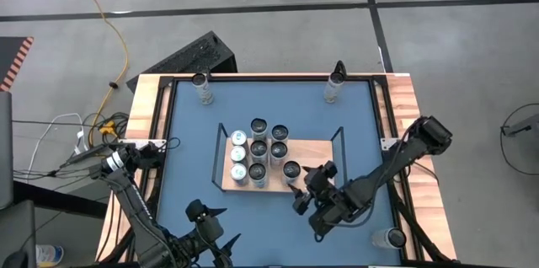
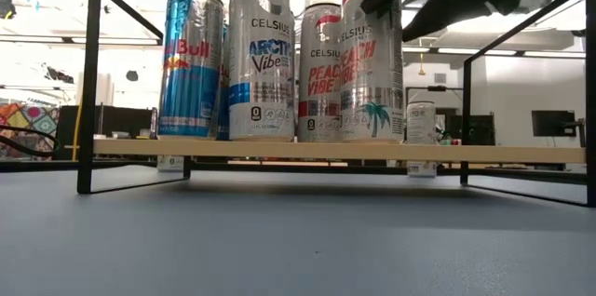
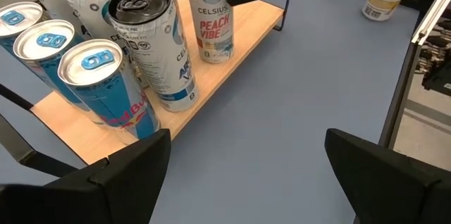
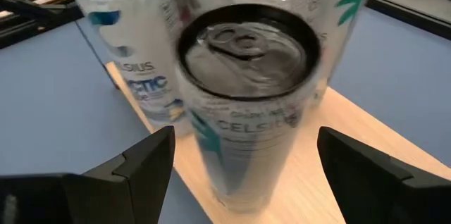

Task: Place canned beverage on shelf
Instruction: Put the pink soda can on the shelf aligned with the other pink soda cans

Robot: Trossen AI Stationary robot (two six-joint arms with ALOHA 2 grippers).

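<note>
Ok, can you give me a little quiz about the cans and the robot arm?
1. True or false: the right gripper is open.
2. The tabs of the Red Bull cans are: A blue, B red, C green.
3. Fill in: the board of the shelf is made of light ____.
Key: 1 true; 2 A; 3 wood.

Grey concrete floor (image 1: 253, 2) crossed by dark seams — a yellow cable (image 1: 118, 40) snaking across it.
</note>
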